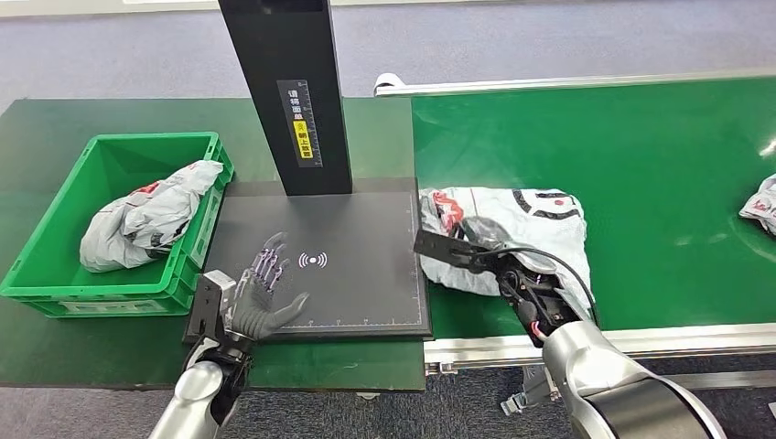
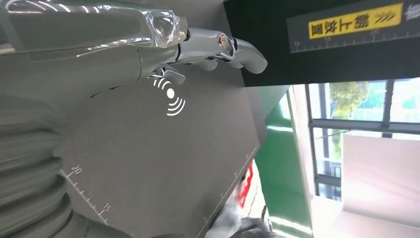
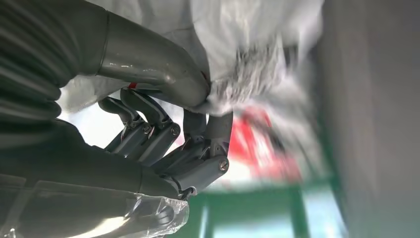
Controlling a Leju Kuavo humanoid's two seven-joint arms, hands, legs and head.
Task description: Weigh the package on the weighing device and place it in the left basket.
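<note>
Right wrist view: my right hand (image 3: 188,144) pinches a fold of the package (image 3: 247,54). Package lies on the conveyor belt (image 1: 659,174), just beside the scale (image 1: 357,274). Left hand (image 1: 261,297) hovers over scale, fingers spread, holding nothing.

Second parcel (image 1: 761,203) on green conveyor belt (image 1: 659,155)

the right hand (image 1: 512,274) covers part of the package (image 1: 531,215); in the right wrist view the package (image 3: 257,74) is blurred. another bag (image 1: 761,203) is cut off at the head view's edge.
</note>
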